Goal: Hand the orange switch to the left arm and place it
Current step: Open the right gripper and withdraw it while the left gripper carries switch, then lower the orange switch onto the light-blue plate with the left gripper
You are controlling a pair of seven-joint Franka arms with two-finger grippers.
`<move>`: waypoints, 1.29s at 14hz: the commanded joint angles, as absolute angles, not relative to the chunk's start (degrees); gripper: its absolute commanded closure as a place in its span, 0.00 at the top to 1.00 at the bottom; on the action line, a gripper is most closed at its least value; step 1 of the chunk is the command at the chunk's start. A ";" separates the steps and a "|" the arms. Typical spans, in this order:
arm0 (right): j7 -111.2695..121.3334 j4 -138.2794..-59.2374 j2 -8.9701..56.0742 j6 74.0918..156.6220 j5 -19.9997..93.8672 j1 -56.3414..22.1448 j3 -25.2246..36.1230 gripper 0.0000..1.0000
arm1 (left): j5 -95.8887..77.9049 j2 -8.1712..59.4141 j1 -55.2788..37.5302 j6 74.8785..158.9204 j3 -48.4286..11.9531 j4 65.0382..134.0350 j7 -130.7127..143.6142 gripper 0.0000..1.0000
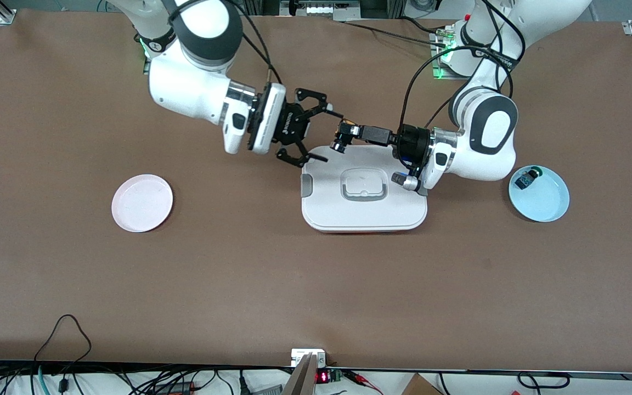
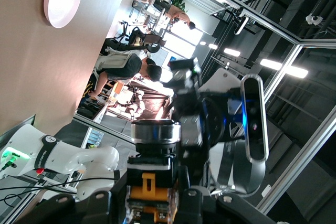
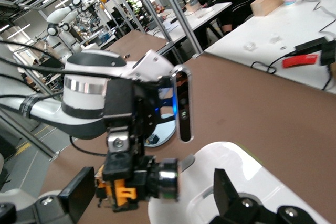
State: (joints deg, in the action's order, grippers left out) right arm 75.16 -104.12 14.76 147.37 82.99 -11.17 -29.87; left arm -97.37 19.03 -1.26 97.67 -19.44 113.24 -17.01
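The orange switch [image 1: 342, 140], a small black part with an orange piece and a silver ring, is held in my left gripper [image 1: 347, 131], which is shut on it over the white box's [image 1: 364, 211] edge nearest the robots. It shows close up in the left wrist view [image 2: 151, 184], between my left gripper's [image 2: 152, 205] fingers. My right gripper [image 1: 331, 137] is open and faces the switch from the right arm's end. In the right wrist view the switch [image 3: 134, 182] lies between my right gripper's [image 3: 152, 192] spread fingers [image 3: 80, 190], untouched.
A pink plate [image 1: 142, 202] lies toward the right arm's end of the table. A light blue plate [image 1: 541, 203] lies toward the left arm's end, with a small blue-bodied part with a green cap [image 1: 528, 178] on it. The box's grey handle [image 1: 364, 185] sits in the middle of its lid.
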 commanded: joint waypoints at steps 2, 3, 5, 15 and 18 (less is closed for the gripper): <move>74.62 -109.23 7.75 142.93 83.58 -2.57 -28.49 1.00 | -88.02 18.81 0.52 97.56 -19.42 109.79 -16.09 0.10; 74.36 -110.47 6.78 137.95 83.50 -1.42 -25.69 1.00 | -84.59 18.72 1.75 97.38 -19.42 109.17 -14.87 0.10; 73.39 -113.19 4.93 128.88 81.32 -1.23 -17.53 1.00 | -75.02 18.72 3.94 95.20 -19.42 106.97 -14.68 0.10; 35.12 -103.92 -0.44 105.85 21.68 -2.28 5.53 1.00 | -24.91 18.72 10.72 86.06 -19.51 93.88 -17.04 0.10; 18.60 -96.70 0.17 99.33 7.78 -4.91 5.45 1.00 | -10.06 18.63 11.86 86.13 -19.42 93.08 -29.13 0.10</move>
